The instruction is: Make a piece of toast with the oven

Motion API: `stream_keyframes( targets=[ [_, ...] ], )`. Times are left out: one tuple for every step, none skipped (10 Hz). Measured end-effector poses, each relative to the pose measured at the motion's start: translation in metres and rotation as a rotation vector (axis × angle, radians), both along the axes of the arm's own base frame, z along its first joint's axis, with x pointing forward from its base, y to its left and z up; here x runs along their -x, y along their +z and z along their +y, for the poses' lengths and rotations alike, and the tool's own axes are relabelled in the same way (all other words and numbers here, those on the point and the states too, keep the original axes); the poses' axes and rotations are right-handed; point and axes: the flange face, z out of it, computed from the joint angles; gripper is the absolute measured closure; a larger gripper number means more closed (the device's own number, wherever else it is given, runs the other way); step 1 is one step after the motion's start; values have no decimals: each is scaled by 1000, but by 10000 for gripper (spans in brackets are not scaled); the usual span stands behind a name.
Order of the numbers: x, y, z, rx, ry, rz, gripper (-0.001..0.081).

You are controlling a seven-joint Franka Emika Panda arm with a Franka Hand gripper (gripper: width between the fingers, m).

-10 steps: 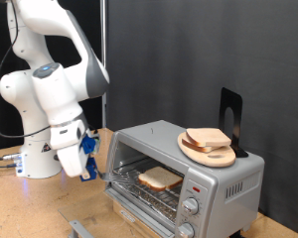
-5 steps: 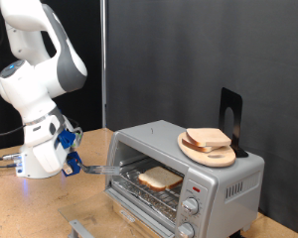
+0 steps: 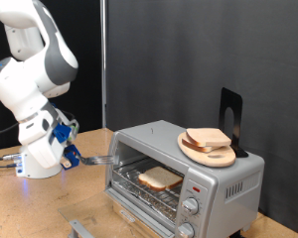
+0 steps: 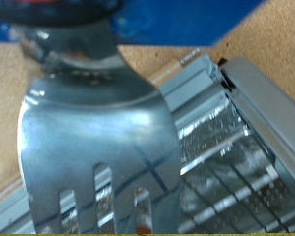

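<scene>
**Operator:** Pale bread with a tan crust: my piece of toast (image 3: 160,178) lies flat on the wire rack inside the oven (image 3: 223,178), whose glass door hangs open. The oven is a boxy silver thing with round knobs down its front, standing on the wooden table (image 3: 30,213) towards the exterior view's right edge.

**Second:** And the gripper?

**Operator:** The gripper (image 3: 68,154) is off the oven's open side, towards the exterior view's left, roughly level with the slice. It carries a slotted metal spatula (image 4: 103,147) that reaches towards the oven mouth, its blade short of the slice and apart from it. In the wrist view the shiny blade points at the rack.

**Second:** Fingers?

**Operator:** Closed on the spatula's handle; I cannot tell how far apart that leaves them.

**Second:** Anything else?

**Operator:** A round wooden board (image 3: 209,151) on the oven's top carries more slices (image 3: 207,138), with a black stand (image 3: 231,114) behind.
</scene>
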Motion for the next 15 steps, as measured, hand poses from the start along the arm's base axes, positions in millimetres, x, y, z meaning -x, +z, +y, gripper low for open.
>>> stream_keyframes(
  targets=[
    [1, 11, -3, -26, -10, -26, 376],
    [0, 23, -3, -48, -22, -56, 376],
    [0, 34, 0, -65, -29, -76, 376],
    [-1, 45, 5, -76, -40, -81, 376],
    [-2, 52, 11, -81, -50, -79, 376],
    [-1, 50, 10, -81, -49, -77, 376],
    [-2, 49, 13, -110, -54, -80, 376],
    [-5, 52, 21, -157, -54, -100, 376],
    [-10, 57, 35, -200, -45, -118, 376],
    [-15, 63, 51, -221, -23, -127, 376],
    [-19, 69, 67, -220, 3, -132, 376],
    [-22, 73, 82, -203, 22, -129, 376],
    [-25, 79, 99, -171, 30, -136, 376],
    [-27, 84, 116, -131, 33, -152, 376],
    [-29, 88, 133, -94, 33, -169, 376]
  ],
)
